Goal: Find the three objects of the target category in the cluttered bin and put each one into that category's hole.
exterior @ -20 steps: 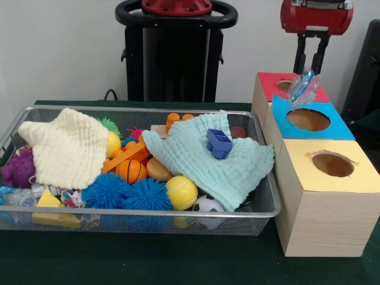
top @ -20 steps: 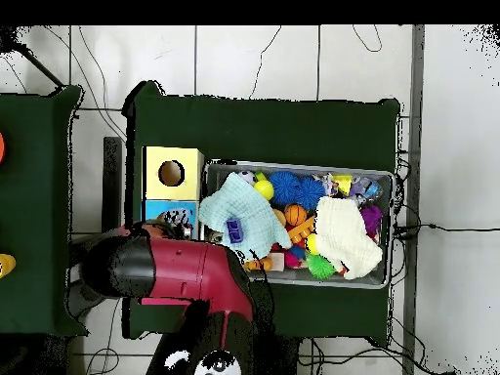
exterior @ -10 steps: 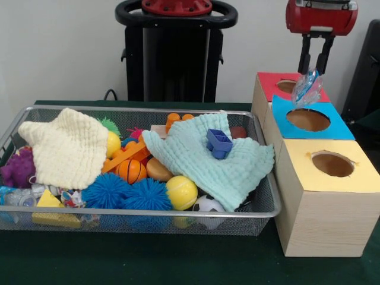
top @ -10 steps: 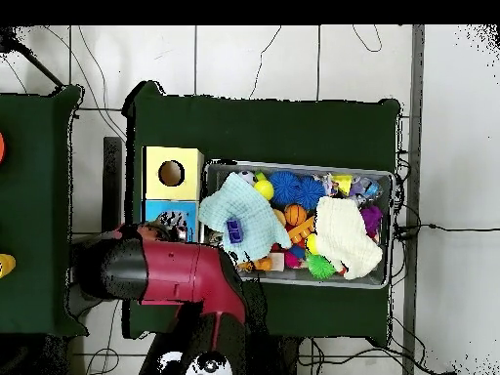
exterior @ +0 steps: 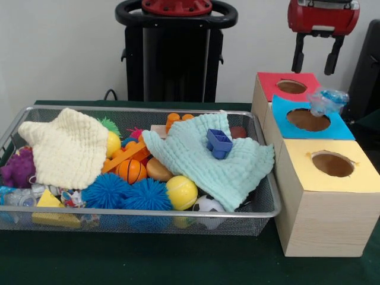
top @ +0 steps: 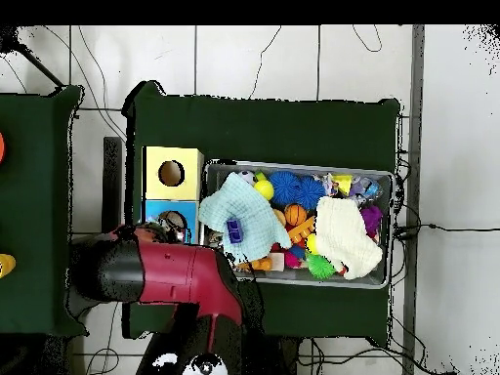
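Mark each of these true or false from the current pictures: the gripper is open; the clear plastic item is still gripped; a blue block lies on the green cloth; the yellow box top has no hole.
1. The gripper is open. True.
2. The clear plastic item is gripped. False: it lies at the blue hole's rim, below the gripper.
3. A blue block lies on the green cloth. True.
4. The yellow box top has no hole. False: it has a round hole.

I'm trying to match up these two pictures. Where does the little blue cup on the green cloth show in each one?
Front view: the blue cup sits on the green cloth, right of the bin's middle.
Overhead view: the blue cup lies on the green cloth, at the bin's left end.
Shared landmark: the yellow-topped box, nearest the camera in front, is left of the bin overhead.
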`<state>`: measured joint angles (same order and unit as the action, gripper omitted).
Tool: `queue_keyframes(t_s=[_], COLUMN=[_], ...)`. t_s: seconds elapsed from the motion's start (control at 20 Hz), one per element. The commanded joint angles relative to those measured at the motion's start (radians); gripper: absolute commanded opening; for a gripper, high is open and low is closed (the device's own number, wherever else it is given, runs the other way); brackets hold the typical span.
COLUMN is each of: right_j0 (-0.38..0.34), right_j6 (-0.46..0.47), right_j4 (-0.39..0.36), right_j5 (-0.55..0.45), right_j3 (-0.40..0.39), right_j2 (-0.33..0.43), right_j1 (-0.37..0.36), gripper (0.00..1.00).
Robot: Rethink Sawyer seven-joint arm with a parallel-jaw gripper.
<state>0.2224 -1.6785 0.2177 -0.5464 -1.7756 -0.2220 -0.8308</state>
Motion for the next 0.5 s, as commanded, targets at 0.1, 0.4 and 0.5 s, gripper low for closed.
queue_keyframes(t_s=[0.1, 0.4, 0.5], right_j0=[-0.017, -0.02, -0.02], right_j6=[-0.245, -0.242, -0.243], right_j4=[0.028, 0.031, 0.03], right_j5=[-0.015, -0.013, -0.016], right_j3=[-0.061, -0.06, -0.058], right_j2=[0.011, 0.013, 0.012], right_j1=[0.031, 0.032, 0.032], gripper=[1.0, 1.0, 1.0])
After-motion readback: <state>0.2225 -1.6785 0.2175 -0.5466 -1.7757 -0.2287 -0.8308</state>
